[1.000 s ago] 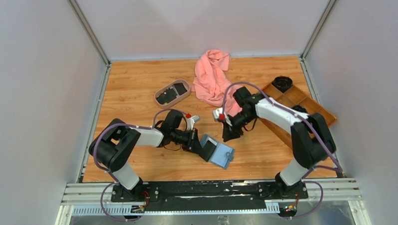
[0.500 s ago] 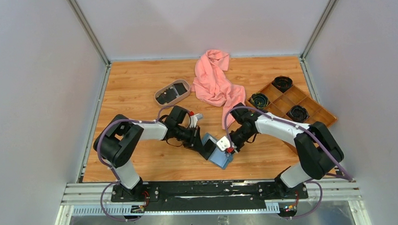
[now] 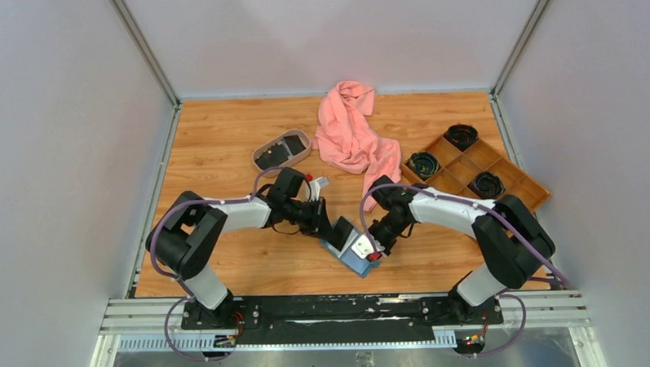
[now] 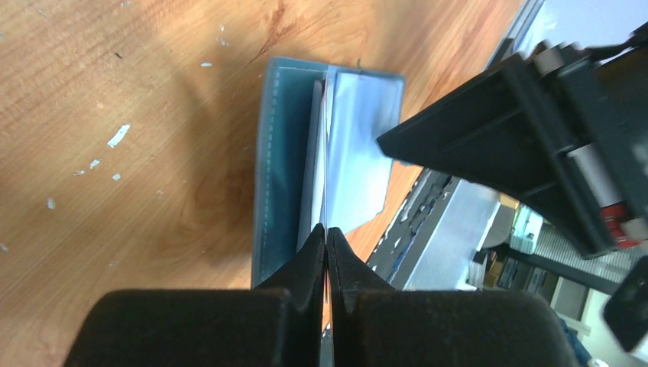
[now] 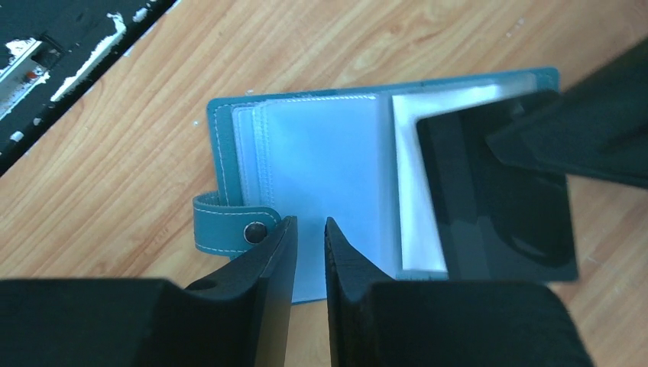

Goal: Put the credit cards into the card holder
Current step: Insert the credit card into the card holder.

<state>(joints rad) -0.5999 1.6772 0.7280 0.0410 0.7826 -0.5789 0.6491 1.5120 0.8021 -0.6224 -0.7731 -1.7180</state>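
Observation:
The teal card holder (image 3: 359, 266) lies open on the wooden table near the front, its tab clasp (image 5: 229, 228) to one side and its clear sleeves (image 5: 321, 168) fanned out. My left gripper (image 3: 329, 228) is shut on a black credit card (image 5: 497, 199), whose lower part sits against a clear sleeve. In the left wrist view that card shows only edge-on between the shut jaws of the left gripper (image 4: 327, 231), above the card holder (image 4: 277, 153). My right gripper (image 5: 309, 223) hovers over the sleeves beside the clasp, jaws slightly apart and empty. More black credit cards (image 3: 278, 155) lie in the oval tray.
An oval beige tray (image 3: 300, 136) sits at the back left of centre. A pink cloth (image 3: 348, 130) lies crumpled behind the arms. A brown wooden compartment tray (image 3: 513, 181) with dark round items stands at the right. The table's front edge runs just in front of the holder.
My right arm swung down from beside the pink cloth onto the card holder. My left gripper shifted slightly back with the black card, and the holder moved a little left.

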